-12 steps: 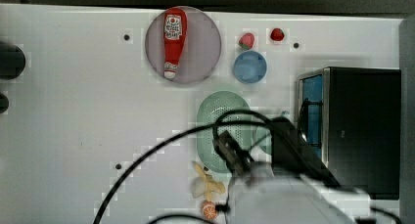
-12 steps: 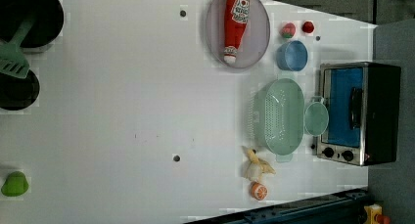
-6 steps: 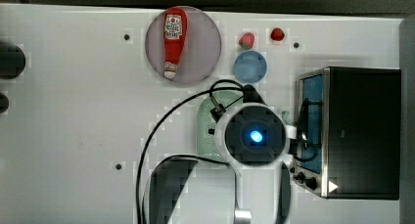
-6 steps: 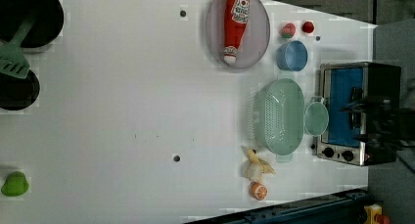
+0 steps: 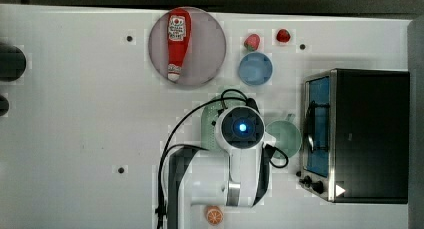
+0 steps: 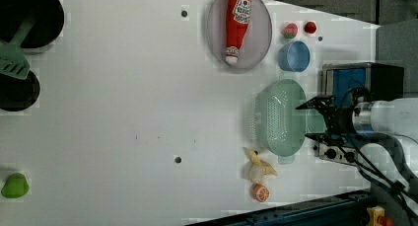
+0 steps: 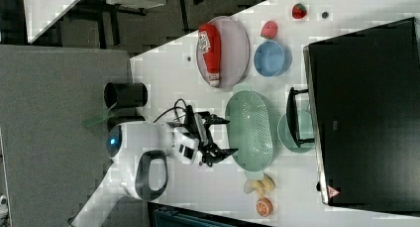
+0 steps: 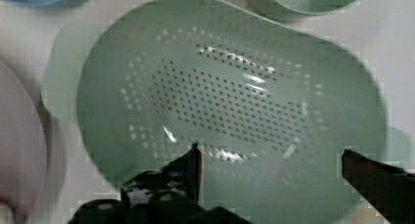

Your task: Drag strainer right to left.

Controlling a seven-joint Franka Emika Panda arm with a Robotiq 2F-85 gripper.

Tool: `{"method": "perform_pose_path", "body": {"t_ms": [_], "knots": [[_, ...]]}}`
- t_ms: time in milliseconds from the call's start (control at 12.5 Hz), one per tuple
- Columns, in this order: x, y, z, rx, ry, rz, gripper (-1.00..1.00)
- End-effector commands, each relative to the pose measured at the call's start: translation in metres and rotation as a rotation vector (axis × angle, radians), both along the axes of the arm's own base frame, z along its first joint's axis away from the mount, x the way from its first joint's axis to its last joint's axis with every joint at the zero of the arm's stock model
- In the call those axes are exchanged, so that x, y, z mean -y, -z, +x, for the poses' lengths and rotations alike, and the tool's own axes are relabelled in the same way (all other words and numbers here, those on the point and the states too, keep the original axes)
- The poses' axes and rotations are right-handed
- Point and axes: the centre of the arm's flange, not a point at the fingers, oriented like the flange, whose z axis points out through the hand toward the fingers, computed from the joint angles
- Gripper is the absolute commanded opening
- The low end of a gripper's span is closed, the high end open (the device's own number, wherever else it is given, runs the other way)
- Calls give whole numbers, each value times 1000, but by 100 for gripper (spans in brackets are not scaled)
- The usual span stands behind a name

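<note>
While the arm hangs over the right half of the white tabletop (image 5: 75, 119) in the top view, the biggest thing near it is the black toaster oven (image 5: 367, 134) with a blue glass door, standing against the top view's right edge. Next in size comes the grey round plate (image 6: 240, 31), which carries a red ketchup bottle (image 6: 237, 23) lying on its side. The strainer (image 6: 277, 117) sits between plate and oven, just beside the oven front in the left view. It is a pale green oval basin with a grid of small holes, open side up, and its long axis runs top to bottom in the left view, with a small tab handle at each end. A round green cup (image 7: 292, 132) stands between the strainer and the oven door, seemingly touching the strainer's rim, though the arm hides the gap in the top view. A blue bowl (image 5: 255, 68) lies just above the strainer in the top view, with two small red fruits (image 5: 267, 38) beyond it. Below the strainer in the left view lie a yellowish toy (image 6: 259, 166) and an orange slice (image 6: 260, 192).

The claw (image 7: 223, 136) is spread wide, holds nothing, and hovers above the strainer's bowl.
</note>
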Motion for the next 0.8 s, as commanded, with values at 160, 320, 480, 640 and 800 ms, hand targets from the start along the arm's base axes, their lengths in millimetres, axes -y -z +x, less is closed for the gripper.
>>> {"method": "perform_pose_path", "body": {"t_ms": [160,320,480,640,800], "knots": [[-11,46,10,36,198,-19,100],[-19,78,10,36,212,-19,100],[-28,101,11,56,196,-13,100],[-36,117,11,74,221,-11,100],[-50,127,7,56,237,-12,100]]}}
